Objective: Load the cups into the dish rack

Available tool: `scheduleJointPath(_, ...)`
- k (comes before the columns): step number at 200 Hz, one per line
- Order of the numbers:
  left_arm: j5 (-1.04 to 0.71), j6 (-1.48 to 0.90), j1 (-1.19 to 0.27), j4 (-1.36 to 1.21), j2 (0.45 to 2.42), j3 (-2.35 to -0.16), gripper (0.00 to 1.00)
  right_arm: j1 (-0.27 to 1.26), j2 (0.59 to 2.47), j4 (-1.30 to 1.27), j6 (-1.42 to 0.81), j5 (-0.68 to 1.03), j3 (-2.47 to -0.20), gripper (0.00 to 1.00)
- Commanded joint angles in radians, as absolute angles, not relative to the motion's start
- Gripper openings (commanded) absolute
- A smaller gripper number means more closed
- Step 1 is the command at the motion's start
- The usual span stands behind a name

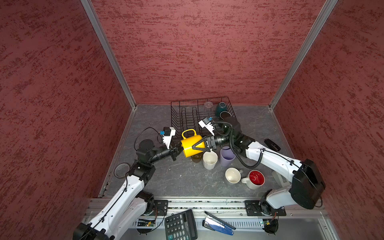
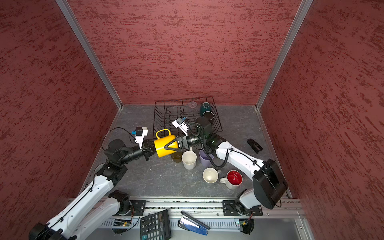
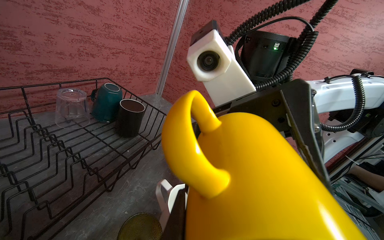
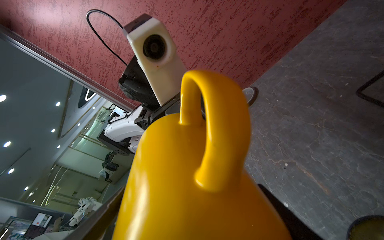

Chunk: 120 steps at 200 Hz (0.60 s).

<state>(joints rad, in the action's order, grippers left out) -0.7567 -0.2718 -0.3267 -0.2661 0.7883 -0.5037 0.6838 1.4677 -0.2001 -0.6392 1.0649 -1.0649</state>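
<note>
A yellow mug (image 1: 190,145) (image 3: 259,176) (image 4: 187,176) hangs on its side just in front of the black wire dish rack (image 1: 197,100) (image 3: 62,83), handle toward the rack. My left gripper (image 1: 180,150) is shut on its rim. My right gripper (image 1: 193,148) clasps its body from the opposite side. In the rack's far right end stand a clear glass (image 1: 208,105), a teal mug (image 1: 220,108) and a black mug (image 1: 225,115), all upside down. On the table are an olive glass (image 1: 196,158), a white cup (image 1: 210,160), a lavender tumbler (image 1: 227,156), a pale mug (image 1: 232,175) and a red-inside mug (image 1: 256,179).
A black stapler (image 1: 272,144) lies by the right wall and a tape ring (image 1: 122,170) by the left wall. A calculator (image 1: 180,225) and a blue stapler (image 1: 218,224) sit on the front rail. Red walls close in three sides.
</note>
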Motion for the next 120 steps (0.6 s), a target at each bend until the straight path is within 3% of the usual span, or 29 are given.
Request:
scheduleJointPath(1, -0.75, -0.283, -0.332, -0.396, 0.781, -0.53, 0.0, 0.687, 1.466, -0.178, -0.625, 1.028, -1.063, 0.77)
scheduleJointPath(60, -0.714, -0.292, -0.332, -0.385, 0.773, -0.531, 0.0, 0.687, 1.459, -0.192, -0.63, 1.01, -1.062, 0.56)
scheduleJointPath(120, -0.65, -0.29, -0.328, -0.324, 0.746, -0.542, 0.18, 0.687, 1.458, -0.222, -0.65, 0.99, -1.062, 0.36)
